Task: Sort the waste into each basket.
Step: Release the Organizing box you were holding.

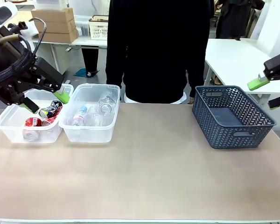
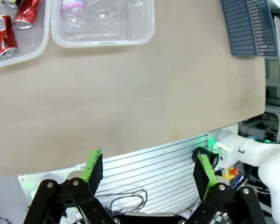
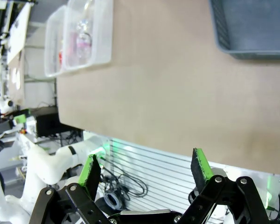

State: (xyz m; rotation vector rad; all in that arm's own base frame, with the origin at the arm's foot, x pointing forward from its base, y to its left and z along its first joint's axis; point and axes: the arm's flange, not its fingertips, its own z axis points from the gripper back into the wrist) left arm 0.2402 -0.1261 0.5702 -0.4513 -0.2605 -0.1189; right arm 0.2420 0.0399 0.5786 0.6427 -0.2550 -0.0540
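Two clear baskets stand side by side at the table's far left. The left basket (image 1: 9, 128) (image 2: 18, 58) holds red, black and silver cans (image 1: 42, 116) (image 2: 3, 39). The basket to its right (image 1: 91, 135) (image 2: 102, 39) (image 3: 91, 56) holds clear bottles (image 1: 98, 109) (image 2: 72, 11) (image 3: 81, 44). My left gripper (image 1: 47, 101) (image 2: 149, 172) hangs open above the can basket, with nothing between its green pads. My right gripper (image 1: 269, 92) (image 3: 147, 170) hovers open and empty at the far right, beyond the table's edge.
A dark grey lattice basket (image 1: 231, 116) (image 2: 249, 28) (image 3: 252, 28) stands on the right of the table with nothing in it. A person in black (image 1: 158, 46) stands at the far side. The tan table top (image 1: 154, 177) spreads between the containers.
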